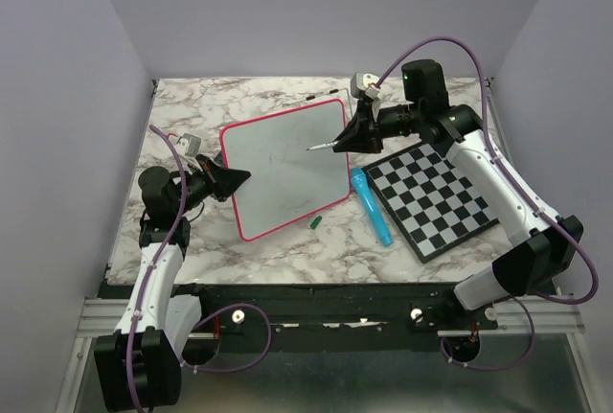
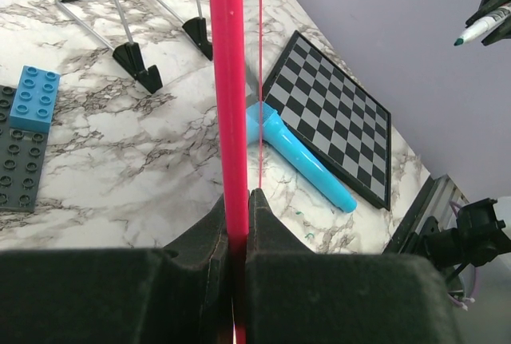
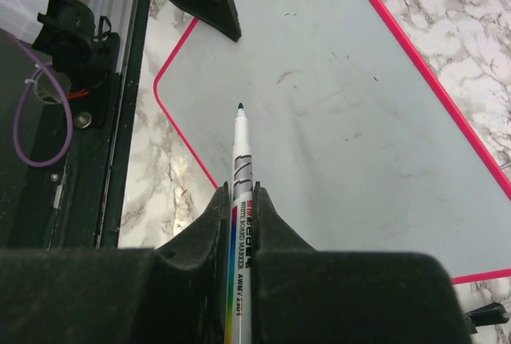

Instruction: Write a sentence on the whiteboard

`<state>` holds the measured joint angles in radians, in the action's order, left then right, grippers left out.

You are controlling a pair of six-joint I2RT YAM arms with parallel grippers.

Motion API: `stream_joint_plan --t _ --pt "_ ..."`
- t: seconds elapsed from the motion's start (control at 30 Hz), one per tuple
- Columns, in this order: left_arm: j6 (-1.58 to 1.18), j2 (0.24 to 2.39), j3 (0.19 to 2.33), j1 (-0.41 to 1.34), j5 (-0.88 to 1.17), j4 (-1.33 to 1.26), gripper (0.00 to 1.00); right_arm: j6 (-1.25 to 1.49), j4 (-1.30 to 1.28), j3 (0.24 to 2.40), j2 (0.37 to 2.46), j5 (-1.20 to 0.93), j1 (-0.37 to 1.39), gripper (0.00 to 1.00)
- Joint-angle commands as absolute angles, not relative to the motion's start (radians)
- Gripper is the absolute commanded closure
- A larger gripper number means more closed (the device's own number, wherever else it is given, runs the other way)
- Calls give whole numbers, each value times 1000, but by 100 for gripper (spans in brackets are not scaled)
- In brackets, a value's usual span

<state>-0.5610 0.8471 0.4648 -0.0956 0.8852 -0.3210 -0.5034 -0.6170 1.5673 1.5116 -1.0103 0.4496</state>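
Observation:
The whiteboard, glossy white with a pink-red frame, is held up above mid-table. My left gripper is shut on its left edge. In the left wrist view the frame runs edge-on between the closed jaws of that gripper. My right gripper is shut on a white whiteboard marker. Its uncapped green tip points at the middle of the board; I cannot tell whether it touches. No green words show on the board, only faint grey smudges.
A blue tube and a checkered board lie right of the whiteboard. A green cap lies below its near edge. The left wrist view shows a blue brick on a grey baseplate and a wire stand.

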Motion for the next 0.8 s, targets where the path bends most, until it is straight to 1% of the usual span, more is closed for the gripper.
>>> stream_joint_plan --t 0.0,0.47,0.77 --pt "-495 838 502 -89 853 -339 100 -558 -666 1565 1488 -1051 449 99" --pt "-512 841 494 -84 859 -359 100 -526 -655 1571 1513 -1103 451 99" --pt "-515 836 488 -78 848 -362 100 -541 -696 1617 1525 -1054 474 99"
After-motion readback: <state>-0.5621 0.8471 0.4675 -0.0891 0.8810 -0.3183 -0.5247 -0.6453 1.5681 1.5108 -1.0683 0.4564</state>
